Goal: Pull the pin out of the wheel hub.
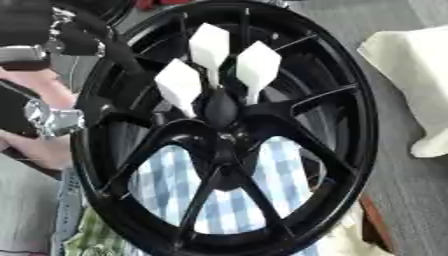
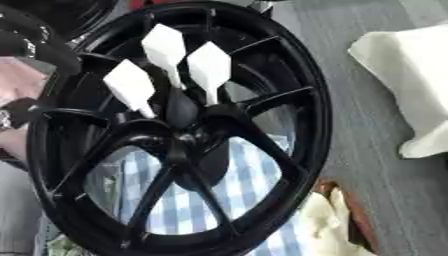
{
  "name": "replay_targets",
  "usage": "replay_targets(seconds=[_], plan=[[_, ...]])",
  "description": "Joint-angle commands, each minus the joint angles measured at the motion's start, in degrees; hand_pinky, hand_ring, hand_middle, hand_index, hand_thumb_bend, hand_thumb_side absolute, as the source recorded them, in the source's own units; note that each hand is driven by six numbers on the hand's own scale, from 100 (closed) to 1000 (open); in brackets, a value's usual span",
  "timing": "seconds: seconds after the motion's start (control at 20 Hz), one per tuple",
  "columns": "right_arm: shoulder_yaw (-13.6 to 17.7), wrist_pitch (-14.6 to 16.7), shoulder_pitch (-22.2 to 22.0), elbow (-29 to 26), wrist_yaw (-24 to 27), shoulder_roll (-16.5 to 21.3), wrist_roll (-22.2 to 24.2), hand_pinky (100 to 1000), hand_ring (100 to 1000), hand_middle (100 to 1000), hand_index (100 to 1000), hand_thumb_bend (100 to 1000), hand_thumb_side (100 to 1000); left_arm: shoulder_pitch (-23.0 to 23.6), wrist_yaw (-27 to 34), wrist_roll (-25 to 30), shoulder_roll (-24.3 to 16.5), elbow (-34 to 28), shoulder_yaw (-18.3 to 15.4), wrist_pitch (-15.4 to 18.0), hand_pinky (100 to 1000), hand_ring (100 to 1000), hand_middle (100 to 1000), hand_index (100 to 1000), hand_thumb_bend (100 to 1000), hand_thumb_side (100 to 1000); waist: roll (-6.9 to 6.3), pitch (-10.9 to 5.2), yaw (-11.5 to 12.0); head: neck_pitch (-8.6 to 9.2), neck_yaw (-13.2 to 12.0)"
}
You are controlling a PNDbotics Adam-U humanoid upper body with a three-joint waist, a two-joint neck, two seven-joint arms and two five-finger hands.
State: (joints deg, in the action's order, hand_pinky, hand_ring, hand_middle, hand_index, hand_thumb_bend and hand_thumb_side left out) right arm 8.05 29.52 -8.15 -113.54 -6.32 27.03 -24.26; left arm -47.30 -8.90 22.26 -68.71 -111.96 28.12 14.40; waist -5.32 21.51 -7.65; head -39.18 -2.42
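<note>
The wheel [image 1: 223, 130] lay flat, three white pins [image 1: 210, 47] jutting from its hub. The left hand [image 1: 52, 120] sat nearer, at the left rim; its fingers could not be made out.

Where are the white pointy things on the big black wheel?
The three white pins stand side by side at the wheel hub, in the upper middle of the black wheel, fanning up from the centre where the spokes meet.
</note>
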Motion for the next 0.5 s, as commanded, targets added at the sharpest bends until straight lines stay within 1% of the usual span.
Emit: replay_targets(seconds=[0.05,0.3,0.5], plan=[[0.08,0.00,-0.27,-1.05,0.66,1.62,0.32,793,706,646,729,100,370,-3.86,1.58,2.89,1.96,2.35,1.72,-0.89,849,781,740,852,140,833,0.15,-1.69,0.17,-0.29,-0.12],[0.14,-0.19,-0.66,-1.05,0.59,1.37,0.29,793,705,646,728,100,374,-11.02,4.69,7.30,7.35,7.37,4.49,-3.22,850,779,743,875,147,829,0.10,-1.97,0.65,-0.86,0.32],[0.14,-0.43,-0.84,-1.05,0.44,1.10,0.22,793,705,645,727,100,377,-15.96,6.64,10.98,11.09,11.29,6.09,-5.19,852,780,745,893,183,812,0.06,-2.07,1.05,-1.12,0.71]])
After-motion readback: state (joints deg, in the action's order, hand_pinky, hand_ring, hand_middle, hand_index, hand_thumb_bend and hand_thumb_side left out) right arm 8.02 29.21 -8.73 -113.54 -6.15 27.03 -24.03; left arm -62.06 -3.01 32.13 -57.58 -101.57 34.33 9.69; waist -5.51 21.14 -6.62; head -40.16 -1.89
